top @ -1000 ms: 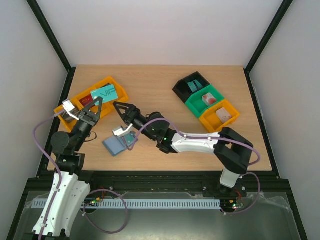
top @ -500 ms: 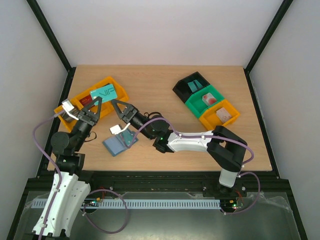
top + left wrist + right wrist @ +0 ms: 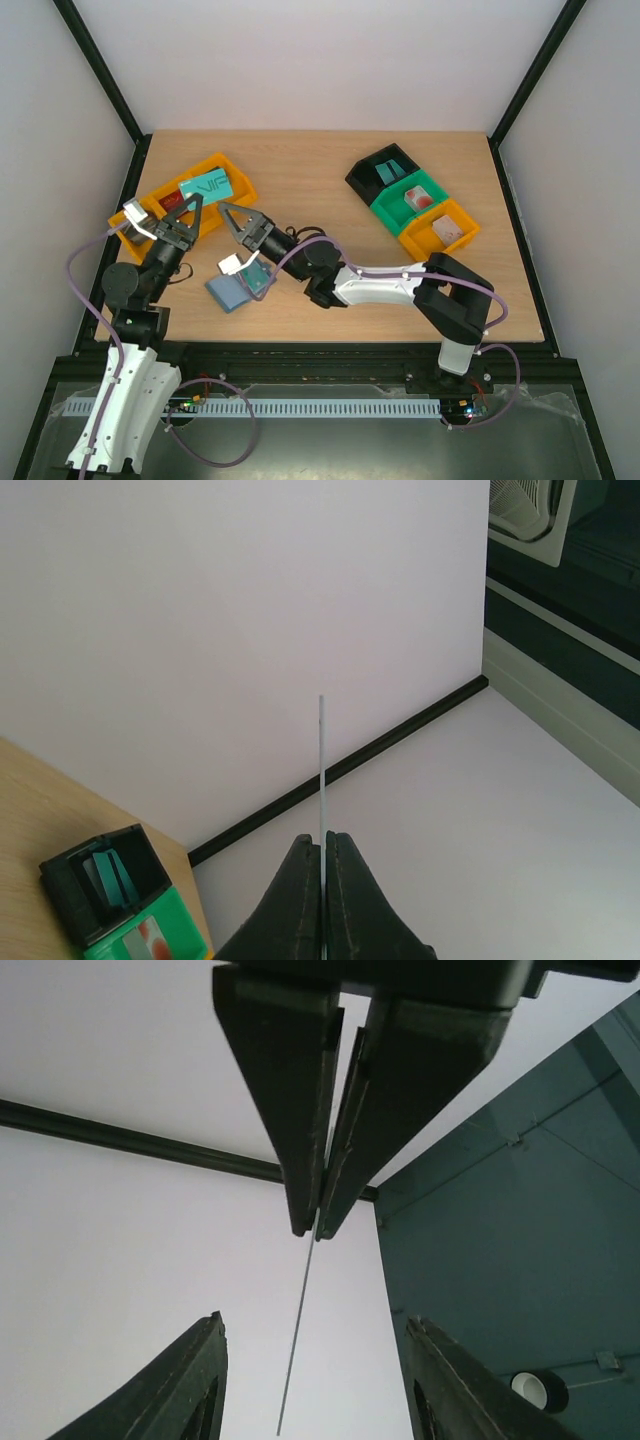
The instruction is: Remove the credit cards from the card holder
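Note:
The card holder (image 3: 238,285) lies open on the table, blue with a paler inside. My left gripper (image 3: 194,204) is shut on a teal credit card (image 3: 207,186) and holds it up over the left orange trays. In the left wrist view the card (image 3: 321,770) shows edge-on between the closed fingers (image 3: 305,880). My right gripper (image 3: 238,213) is open just right of that card, above the holder. In the right wrist view its open fingers (image 3: 190,1385) flank the card's edge (image 3: 298,1345), held by the left gripper (image 3: 318,1228).
Orange trays (image 3: 236,172) at the far left hold a red card (image 3: 170,204) and a grey one. At the far right stand a black tray (image 3: 362,178) with teal cards, a green tray (image 3: 398,216) and an orange tray (image 3: 436,247). The black tray also shows in the left wrist view (image 3: 60,880).
My right arm has moved left, bringing its open gripper closer to the card in my left gripper. The card has shifted slightly left. The holder has not moved.

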`<action>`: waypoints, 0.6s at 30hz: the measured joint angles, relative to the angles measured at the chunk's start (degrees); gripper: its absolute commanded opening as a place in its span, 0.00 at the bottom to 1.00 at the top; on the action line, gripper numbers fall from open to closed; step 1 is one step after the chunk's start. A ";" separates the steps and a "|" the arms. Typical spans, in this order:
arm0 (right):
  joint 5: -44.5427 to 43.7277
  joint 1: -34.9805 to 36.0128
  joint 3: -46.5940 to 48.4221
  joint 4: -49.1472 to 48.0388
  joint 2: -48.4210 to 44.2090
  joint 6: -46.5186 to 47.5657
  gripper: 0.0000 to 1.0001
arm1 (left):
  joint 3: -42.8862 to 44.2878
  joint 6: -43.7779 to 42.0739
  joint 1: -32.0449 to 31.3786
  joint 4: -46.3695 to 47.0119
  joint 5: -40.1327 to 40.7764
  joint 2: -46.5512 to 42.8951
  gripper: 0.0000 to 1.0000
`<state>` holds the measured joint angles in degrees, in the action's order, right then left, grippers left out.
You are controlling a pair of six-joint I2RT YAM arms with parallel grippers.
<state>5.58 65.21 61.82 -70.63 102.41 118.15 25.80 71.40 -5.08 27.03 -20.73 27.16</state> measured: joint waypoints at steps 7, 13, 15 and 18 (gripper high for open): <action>-2.32 0.37 4.35 0.52 0.46 -2.47 0.39 | -0.02 -0.11 0.02 0.55 -0.15 -0.02 0.02; -3.89 0.44 5.29 1.66 0.96 -2.97 0.37 | -0.02 -0.33 0.02 1.20 -0.26 -0.22 0.02; -4.28 0.44 5.29 1.79 1.01 -2.97 0.32 | -0.04 -0.35 0.02 1.05 -0.26 -0.22 0.02; -4.63 0.44 5.29 1.88 1.01 -2.97 0.25 | -0.13 -0.35 0.02 0.92 -0.31 -0.22 0.02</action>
<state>0.95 65.65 67.11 -68.75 103.42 115.18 25.67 71.05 -5.06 27.94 -21.04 26.94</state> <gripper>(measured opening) 0.305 0.026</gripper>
